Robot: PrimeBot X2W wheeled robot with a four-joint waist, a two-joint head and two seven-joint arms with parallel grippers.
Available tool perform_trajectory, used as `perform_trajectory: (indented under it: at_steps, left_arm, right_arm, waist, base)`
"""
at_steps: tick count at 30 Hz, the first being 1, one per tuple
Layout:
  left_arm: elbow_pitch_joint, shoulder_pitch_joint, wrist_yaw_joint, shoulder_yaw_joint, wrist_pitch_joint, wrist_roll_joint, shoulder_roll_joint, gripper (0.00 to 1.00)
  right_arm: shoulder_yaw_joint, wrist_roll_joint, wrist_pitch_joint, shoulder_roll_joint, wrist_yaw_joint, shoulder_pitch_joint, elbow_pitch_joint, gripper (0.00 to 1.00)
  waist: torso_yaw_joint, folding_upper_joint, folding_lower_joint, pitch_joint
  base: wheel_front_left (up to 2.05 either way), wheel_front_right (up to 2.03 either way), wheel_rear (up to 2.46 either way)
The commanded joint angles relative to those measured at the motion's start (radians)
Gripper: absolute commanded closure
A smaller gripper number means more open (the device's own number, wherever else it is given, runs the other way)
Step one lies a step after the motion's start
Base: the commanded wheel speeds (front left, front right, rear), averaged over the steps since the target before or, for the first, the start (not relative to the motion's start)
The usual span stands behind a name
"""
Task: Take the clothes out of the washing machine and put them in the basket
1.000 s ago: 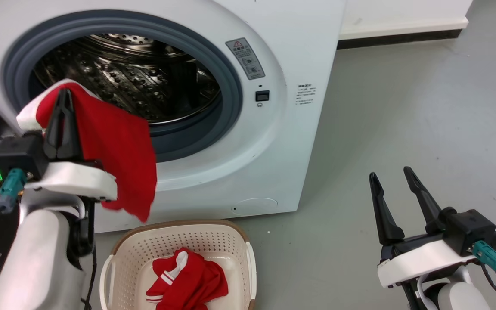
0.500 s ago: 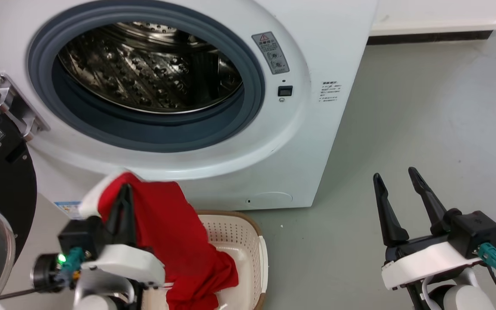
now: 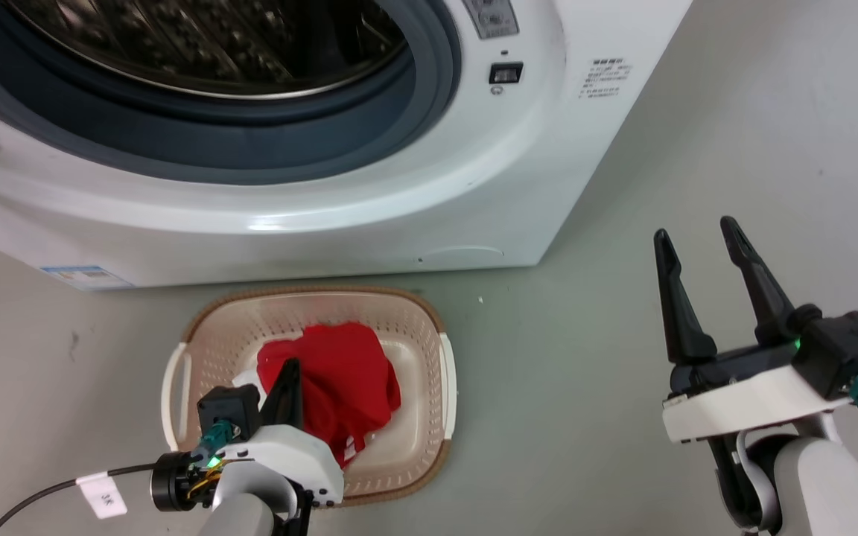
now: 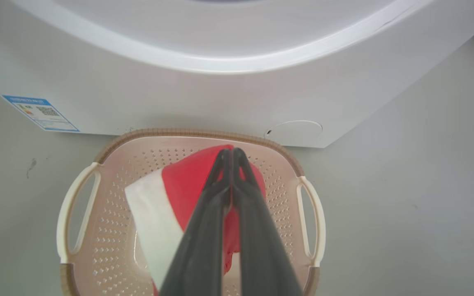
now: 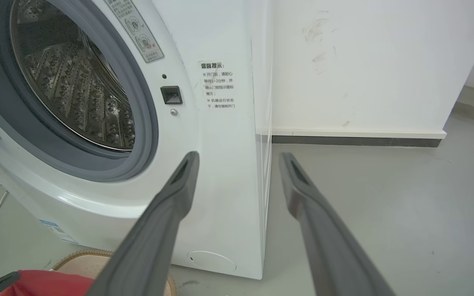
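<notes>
Grey floor [image 3: 623, 223] in front of the front-loading washing machine [image 3: 399, 208]: garment delivery to basket.

The red-and-white garments [image 3: 347, 376] lie heaped inside the perforated basket [image 3: 310, 292], lower centre of the head view, below the open porthole. Left gripper [image 4: 228, 151]: fingers pressed together with no gap, apparently pinching a fold of the top garment. Right gripper [image 3: 693, 227]: fingers spread wide, holding nothing, at lower right. Handling estimate: the fabric is light, limp and not fragile; it drapes and may snag on the rim. Take hold at a bunched fold, not a flat panel.
</notes>
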Motion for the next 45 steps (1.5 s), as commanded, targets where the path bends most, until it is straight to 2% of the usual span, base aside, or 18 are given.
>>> perform_trajectory:
  at_steps: [1, 7, 9, 14, 21, 28, 29, 30, 31, 38, 45]
  left_arm:
    - [0.038, -0.035, -0.006, 0.0, -0.012, 0.004, -0.007, 1.0]
    - [0.199, -0.134, -0.019, 0.018, -0.023, -0.008, -0.022, 1.0]
    - [0.291, -0.187, -0.029, 0.028, -0.027, -0.006, -0.026, 1.0]
    - [0.402, -0.245, -0.028, 0.058, -0.026, 0.004, -0.022, 1.0]
    - [0.522, -0.298, -0.027, 0.095, -0.027, -0.002, -0.035, 1.0]
    - [0.584, -0.32, -0.037, 0.103, -0.027, 0.005, -0.043, 1.0]
    - [0.588, -0.319, -0.038, 0.104, -0.027, 0.006, -0.044, 0.85]
    - [0.592, -0.316, -0.038, 0.104, -0.027, 0.007, -0.046, 0.5]
    - [0.595, -0.311, -0.038, 0.1, -0.027, 0.011, -0.048, 0.0]
    - [0.569, -0.265, -0.067, 0.097, -0.027, 0.007, -0.057, 0.0]
    - [0.438, -0.189, -0.083, 0.087, -0.027, -0.008, -0.059, 0.0]
  right_arm:
    - [0.006, 0.003, -0.008, -0.001, -0.001, -0.027, -0.003, 0.0]
    - [0.013, 0.02, -0.026, -0.014, -0.001, -0.072, 0.0, 0.0]
    - [0.021, 0.033, -0.037, -0.022, -0.001, -0.093, 0.008, 0.0]
    - [0.041, 0.047, -0.058, -0.031, -0.001, -0.133, 0.026, 0.0]
    - [0.058, 0.056, -0.075, -0.044, -0.001, -0.166, 0.05, 0.0]
    - [0.067, 0.059, -0.088, -0.049, -0.001, -0.18, 0.073, 0.0]
    - [0.065, 0.057, -0.088, -0.049, -0.001, -0.177, 0.077, 0.0]
    - [0.065, 0.056, -0.089, -0.049, -0.001, -0.172, 0.081, 0.0]
    - [0.063, 0.054, -0.089, -0.05, -0.001, -0.165, 0.085, 0.0]
    - [0.05, 0.038, -0.079, -0.053, -0.001, -0.114, 0.104, 0.0]
    - [0.025, 0.015, -0.056, -0.042, -0.001, -0.054, 0.108, 0.0]
  waist:
    - [-0.03, 0.0, -0.0001, 0.076]
    - [-0.06, 0.0, -0.0001, 0.176]
    - [-0.074, 0.0, -0.0001, 0.227]
    - [-0.092, 0.0, -0.0001, 0.294]
    - [-0.084, 0.0, -0.0001, 0.339]
    - [-0.067, 0.0, -0.0001, 0.327]
    - [-0.062, 0.0, -0.0001, 0.318]
    - [-0.056, 0.0, -0.0001, 0.308]
    - [-0.049, 0.0, -0.0001, 0.295]
    - [0.003, 0.0, -0.0001, 0.171]
    - [0.049, 0.0, -0.0001, 0.021]
  base:
    - [0.0, 0.0, 0.0]
    - [0.0, 0.0, 0.0]
    - [0.0, 0.0, 0.0]
    - [0.0, 0.0, 0.0]
    - [0.0, 0.0, 0.0]
    - [0.0, 0.0, 0.0]
    - [0.0, 0.0, 0.0]
    - [0.0, 0.0, 0.0]
    - [0.0, 0.0, 0.0]
    - [0.0, 0.0, 0.0]
    - [0.0, 0.0, 0.0]
